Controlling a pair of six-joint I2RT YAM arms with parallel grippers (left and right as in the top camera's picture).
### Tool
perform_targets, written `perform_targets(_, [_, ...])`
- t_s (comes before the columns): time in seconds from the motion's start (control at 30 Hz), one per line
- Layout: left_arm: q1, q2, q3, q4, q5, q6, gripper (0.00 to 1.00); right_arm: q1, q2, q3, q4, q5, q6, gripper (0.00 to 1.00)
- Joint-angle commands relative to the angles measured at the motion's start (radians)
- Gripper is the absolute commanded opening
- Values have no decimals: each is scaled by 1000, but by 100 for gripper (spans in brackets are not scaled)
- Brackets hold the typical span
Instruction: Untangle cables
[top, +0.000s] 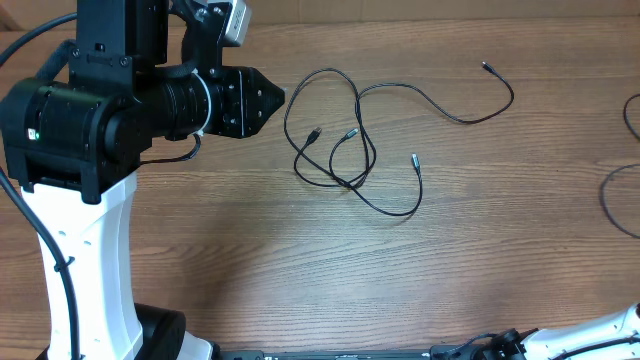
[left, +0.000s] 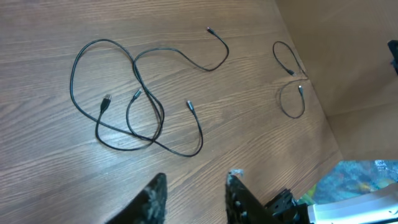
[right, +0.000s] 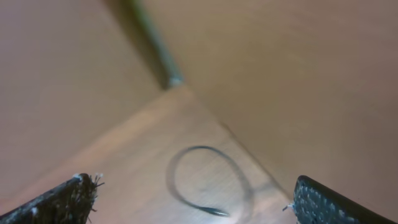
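One wooden counter (top: 300, 280) holds it all. Two tools: the left tool (left: 194, 200) is partly open and holds nothing, and the right tool (right: 193, 185) is wide open and empty. The cables (top: 351, 133) are thin and black, in one loose tangle at 1 o'clock. One loose cord lies at 3 o'clock. Four plug ends (top: 413, 158) show.

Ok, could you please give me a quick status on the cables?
Left gripper open, empty, short of the cables. Right gripper open, empty. Cables loosely tangled, untouched. Nothing in the way.
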Motion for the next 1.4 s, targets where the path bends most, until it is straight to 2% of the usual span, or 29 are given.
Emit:
perform_targets(0.0, [-6, 2, 20, 2, 0, 105, 36, 44, -74, 16, 2, -179, 49, 100])
perform_targets(0.13, [-8, 2, 20, -44, -110, 202, 35, 105, -142, 16, -4, -230, 55, 100])
perform_targets(0.2, [-8, 1, 17, -71, -198, 202, 35, 148, -193, 16, -3, -231, 67, 100])
perform_targets(0.27, [-12, -1, 6, -71, -224, 204, 33, 186, -241, 16, 1, -230, 95, 100])
perform_targets(0.37, [-18, -2, -16, -71, -227, 219, 25, 242, -315, 16, 0, -231, 136, 100])
perform_targets(0.5, [-36, -21, -121, -71, -275, 232, 19, 303, -401, 16, -32, -230, 182, 100])
perform_targets(0.6, [-47, -60, -269, -47, -334, 216, 14, 340, -456, 16, -84, -219, 182, 100])
perform_targets(0.7, [-54, -149, -483, 80, -340, 187, 13, 371, -509, 16, -145, -202, 182, 100])
perform_targets(0.8, [-56, -289, -743, 276, -336, 138, 13, 394, -557, 16, -255, -134, 180, 100])
perform_targets(0.97, [-55, -524, -1154, 575, -290, 99, 20, 433, -609, 16, -472, -5, 154, 100])
perform_targets(1.17, [-56, -587, -1381, 659, -278, 108, 27, 508, -639, 16, -608, -9, 154, 100])
perform_targets(1.37, [-67, -570, -1478, 792, -210, 172, 33, 632, -665, 16, -782, -8, 120, 100])
